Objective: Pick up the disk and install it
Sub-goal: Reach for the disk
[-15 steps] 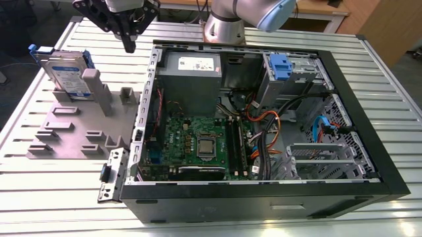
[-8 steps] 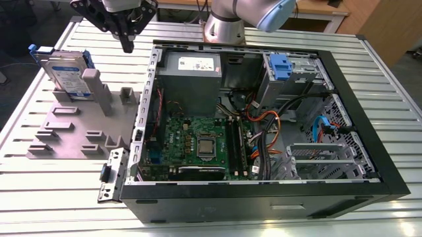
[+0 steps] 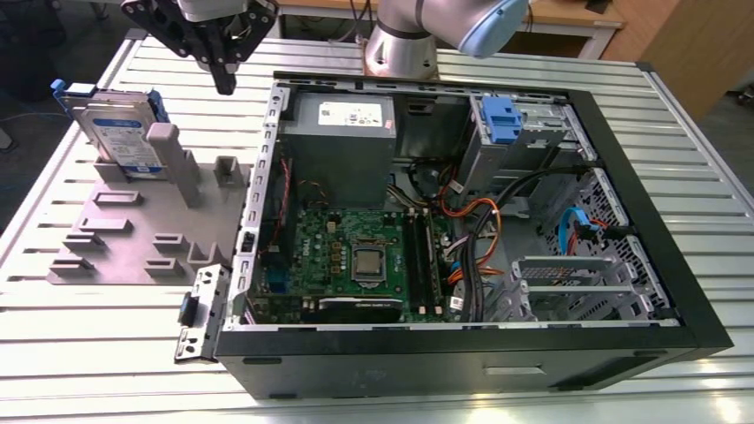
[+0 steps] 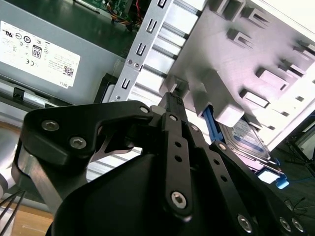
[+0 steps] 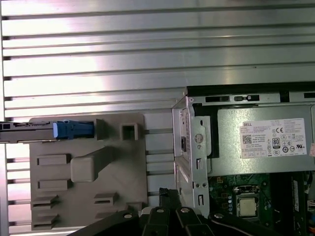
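The arm [image 3: 401,49] is showing a silver-grey round body with a pale blue cap [image 3: 489,31]. The gripper [image 3: 224,84] is looking all black, with flat linkage bars [image 4: 177,147] that are carrying small silver screws [image 4: 178,197].

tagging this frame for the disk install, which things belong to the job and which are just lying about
Job: disk upright in the grey holder; gripper, shut and empty, near the holder; open computer case.
Just there: power supply; motherboard; slatted table.
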Tool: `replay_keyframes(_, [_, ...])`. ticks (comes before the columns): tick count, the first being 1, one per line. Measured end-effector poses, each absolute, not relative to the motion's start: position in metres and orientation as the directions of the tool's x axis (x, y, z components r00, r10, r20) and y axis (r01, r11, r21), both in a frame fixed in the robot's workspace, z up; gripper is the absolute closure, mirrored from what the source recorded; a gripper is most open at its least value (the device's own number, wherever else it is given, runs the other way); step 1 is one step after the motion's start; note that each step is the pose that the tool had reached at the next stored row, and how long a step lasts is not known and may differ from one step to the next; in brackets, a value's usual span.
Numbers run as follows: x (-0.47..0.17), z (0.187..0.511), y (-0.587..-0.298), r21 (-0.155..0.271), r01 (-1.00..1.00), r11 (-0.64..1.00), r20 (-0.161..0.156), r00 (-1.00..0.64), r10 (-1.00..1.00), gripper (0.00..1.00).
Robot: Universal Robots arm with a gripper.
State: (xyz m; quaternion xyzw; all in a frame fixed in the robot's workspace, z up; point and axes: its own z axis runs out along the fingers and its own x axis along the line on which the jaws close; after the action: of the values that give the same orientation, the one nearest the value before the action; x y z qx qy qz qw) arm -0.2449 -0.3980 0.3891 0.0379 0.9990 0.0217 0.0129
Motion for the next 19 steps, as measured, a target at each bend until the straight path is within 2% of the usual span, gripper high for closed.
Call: replay_keyframes(19, [-0.2533, 0.3885, -0.3917, 0.044, 0.075, 0.996, -0.024, -0.997, 0.076, 0.89])
